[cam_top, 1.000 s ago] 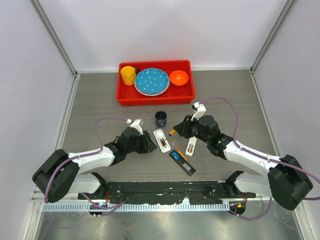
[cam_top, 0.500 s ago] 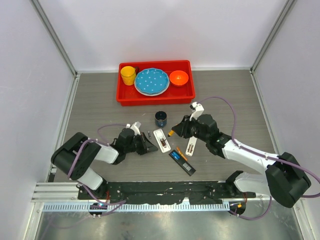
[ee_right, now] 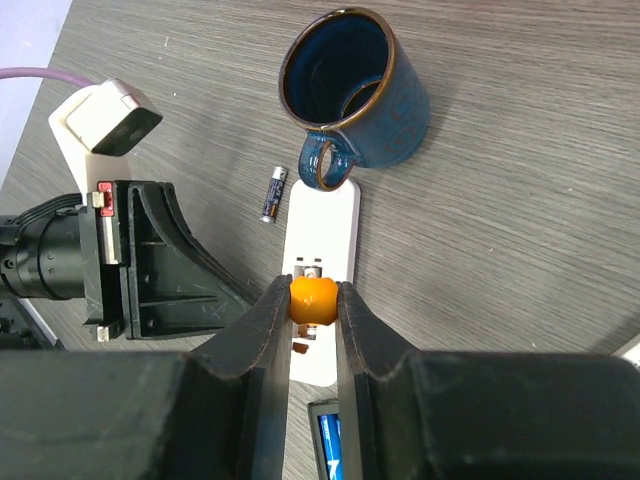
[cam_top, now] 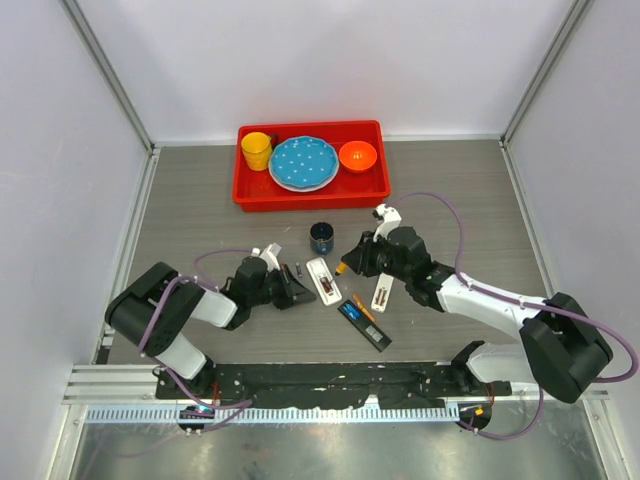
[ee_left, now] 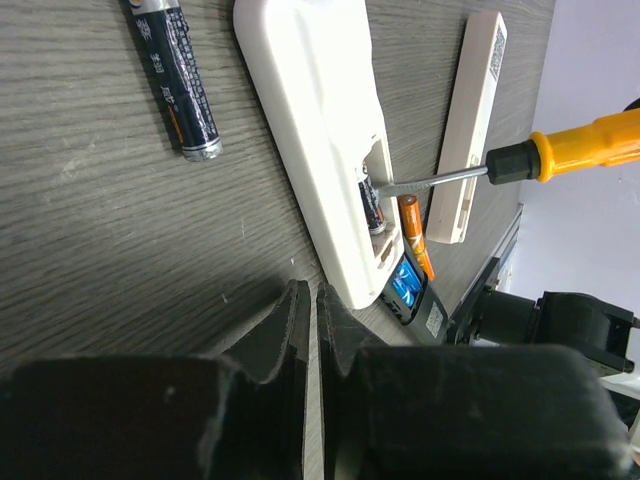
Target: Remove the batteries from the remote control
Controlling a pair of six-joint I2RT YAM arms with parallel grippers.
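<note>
Left gripper point(ee_left: 308, 318): pinched shut with nothing in it. The tips are low over the table point(cam_top: 200, 200), just beside the long side of the white remote point(cam_top: 322, 280).
Right gripper point(ee_right: 313, 296): clamped on the orange handle of the screwdriver point(ee_left: 585, 145).
Remote: lies between my two grippers with the battery bay up and the cover off. Its far end is near the mug point(ee_right: 355, 95).
Seated battery point(ee_left: 371, 205): one dark cell in the open bay, long axis along the remote's length. I cannot tell whether the slot beside it is bare.
Loose battery point(ee_left: 172, 75): a dark cell on the table on my left arm's side. It is apart from the remote and roughly parallel to it.
Key relation: the screwdriver shaft comes in crosswise to the seated battery from my right arm's side, and its tip is at the bay. My left gripper faces the same bay from the opposite side.
Nearer arm: the right arm for levering, since the tool is already at the cell. The left is nearer for picking up whatever pops out.
Judgement: the next step is to pry this cell up.
Risk: nothing pins the remote, so it may slide toward my left gripper.
</note>
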